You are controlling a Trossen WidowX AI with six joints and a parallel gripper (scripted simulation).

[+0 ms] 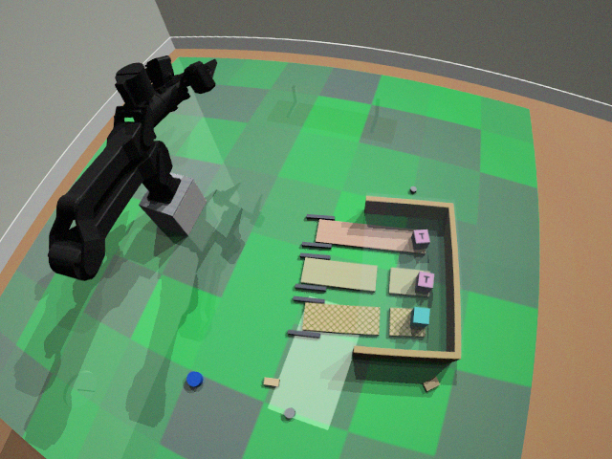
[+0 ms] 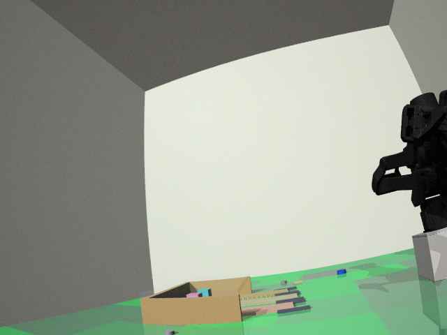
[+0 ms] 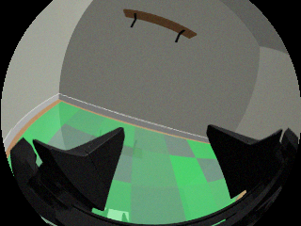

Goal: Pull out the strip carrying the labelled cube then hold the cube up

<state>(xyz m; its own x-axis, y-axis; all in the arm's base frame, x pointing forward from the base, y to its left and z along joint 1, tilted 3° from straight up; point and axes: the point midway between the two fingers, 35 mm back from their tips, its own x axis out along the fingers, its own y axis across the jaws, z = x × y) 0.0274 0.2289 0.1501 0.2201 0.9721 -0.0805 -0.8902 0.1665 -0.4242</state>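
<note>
The arm (image 1: 113, 167) stands folded on its grey pedestal (image 1: 173, 207) at the near-left part of the desk (image 1: 276, 148), well apart from the work area. Its lower link slopes down and outward from the base, the elbow hanging low, and the forearm doubles back up over the pedestal. The pincer (image 1: 209, 66) is raised high and points away toward the wall. In the wrist view the two dark fingers stand wide apart with only green checkered surface and wall between them; the pincer is spread and holds nothing.

Three strips run into an open-fronted tan tray (image 1: 454, 276). The pink strip (image 1: 368, 235) is in one unbroken piece and carries a purple cube marked T (image 1: 421, 237) at its far end, inside the tray. The beige strip (image 1: 338, 274) is split in two, with a second purple T cube (image 1: 426, 280) on its inner piece. The crosshatched strip (image 1: 340, 318) is likewise split and bears a plain cyan cube (image 1: 421, 316). Dark bars (image 1: 316, 245) lie beside the strips' outer ends. A blue disc (image 1: 194, 379) rests well apart on the desk
</note>
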